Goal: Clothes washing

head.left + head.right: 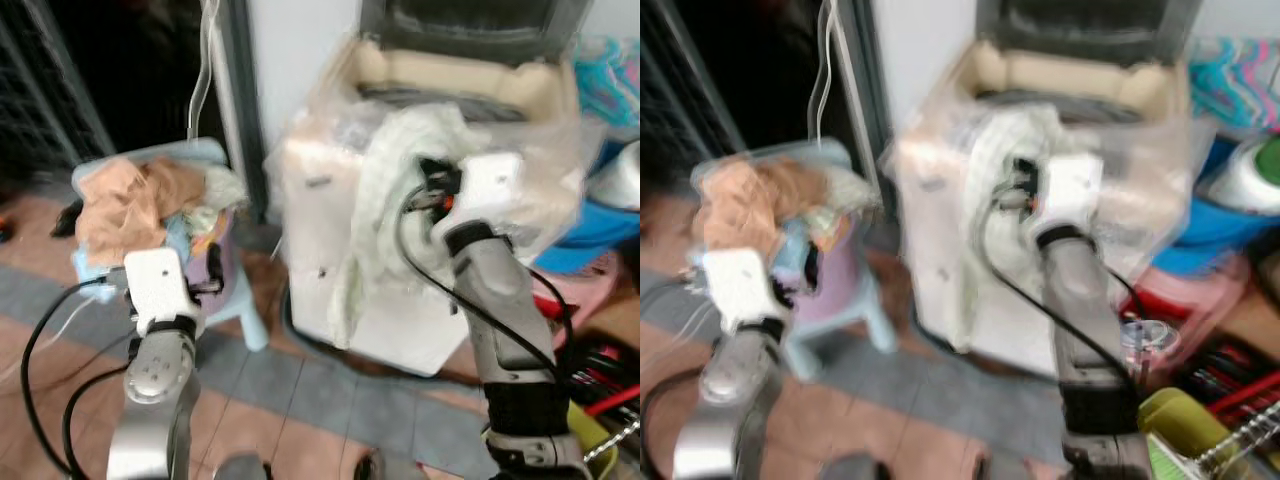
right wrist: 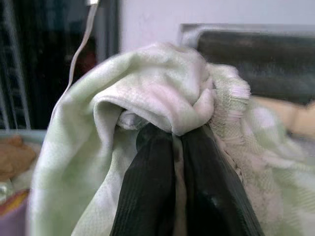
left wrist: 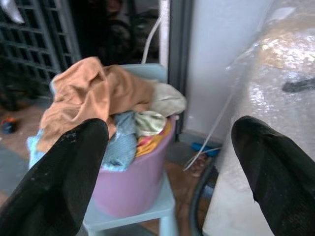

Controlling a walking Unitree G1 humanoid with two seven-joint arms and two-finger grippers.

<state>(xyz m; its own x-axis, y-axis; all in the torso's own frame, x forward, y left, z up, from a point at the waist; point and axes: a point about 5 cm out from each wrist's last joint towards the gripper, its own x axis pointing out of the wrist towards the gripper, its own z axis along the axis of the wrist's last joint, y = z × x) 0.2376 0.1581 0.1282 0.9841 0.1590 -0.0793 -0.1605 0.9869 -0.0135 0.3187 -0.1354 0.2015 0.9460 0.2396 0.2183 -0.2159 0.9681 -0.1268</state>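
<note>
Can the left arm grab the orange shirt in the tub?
Probably yes. The left end effector is open and points at the orange shirt, which lies on top of the pile in the tub with nothing between.

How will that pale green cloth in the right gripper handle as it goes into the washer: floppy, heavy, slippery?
Probably very floppy: the pale green cloth bunches over the right gripper and hangs down the washing machine front. Likely light, as a pinch holds it. The trailing end may snag on the rim.

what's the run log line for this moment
right gripper: shut on pale green cloth at washing machine | left gripper: open, facing laundry basket
</note>
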